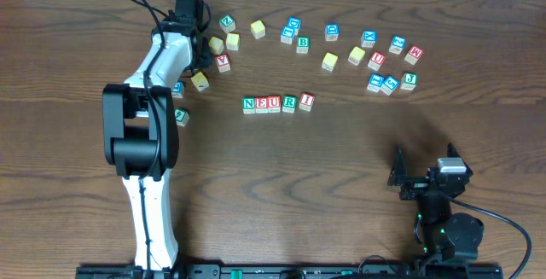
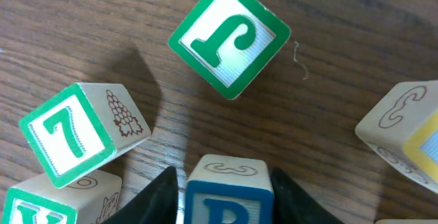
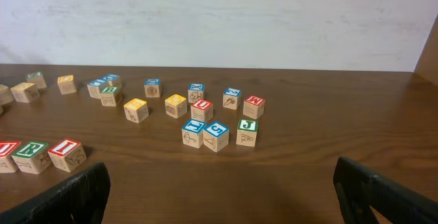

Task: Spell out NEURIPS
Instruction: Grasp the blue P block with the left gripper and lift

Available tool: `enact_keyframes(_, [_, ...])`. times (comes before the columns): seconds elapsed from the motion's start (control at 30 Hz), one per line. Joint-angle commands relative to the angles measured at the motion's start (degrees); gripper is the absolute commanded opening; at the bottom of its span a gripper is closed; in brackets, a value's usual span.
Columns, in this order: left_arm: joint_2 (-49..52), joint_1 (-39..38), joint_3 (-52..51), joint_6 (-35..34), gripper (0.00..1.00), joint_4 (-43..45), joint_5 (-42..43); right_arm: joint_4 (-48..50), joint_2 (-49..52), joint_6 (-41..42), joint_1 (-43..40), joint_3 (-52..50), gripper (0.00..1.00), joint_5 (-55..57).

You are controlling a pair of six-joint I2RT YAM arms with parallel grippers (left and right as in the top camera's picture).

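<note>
Five cubes stand in a row at mid-table: green N (image 1: 248, 104), red E (image 1: 261, 104), red U (image 1: 274, 104), green R (image 1: 289, 103) and red I (image 1: 306, 101). The right wrist view shows the row's end, R (image 3: 31, 155) and I (image 3: 66, 153). My left gripper (image 1: 205, 44) is at the back left among loose cubes. In its wrist view the blue P cube (image 2: 228, 193) sits on the table between the two black fingers, and my left gripper (image 2: 226, 203) is not yet shut on it. My right gripper (image 1: 424, 170) rests near the front right, open and empty (image 3: 219, 190).
Around the P cube lie a green J cube (image 2: 229, 38), a green-framed cube (image 2: 75, 131) and a yellow-edged cube (image 2: 410, 131). Several more letter cubes are scattered along the back, among them a cluster at the right (image 1: 388, 81) and yellow-topped ones (image 1: 330, 61).
</note>
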Motion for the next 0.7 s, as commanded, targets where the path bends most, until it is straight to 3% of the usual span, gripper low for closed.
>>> enact_keyframes(0.0, [0.70, 0.20, -0.31, 0.59, 0.36, -0.13, -0.17, -0.20, -0.33, 0.50, -0.33, -0.07, 0.99, -0.31])
enact_keyframes(0.17, [0.11, 0.20, -0.09, 0.59, 0.27, -0.55, -0.17, -0.20, -0.33, 0.50, -0.33, -0.07, 0.99, -0.31])
enact_keyframes(0.67, [-11.93, -2.01, -0.09, 0.61, 0.26, -2.78, -0.15, -0.20, -0.33, 0.50, -0.33, -0.07, 0.99, -0.31])
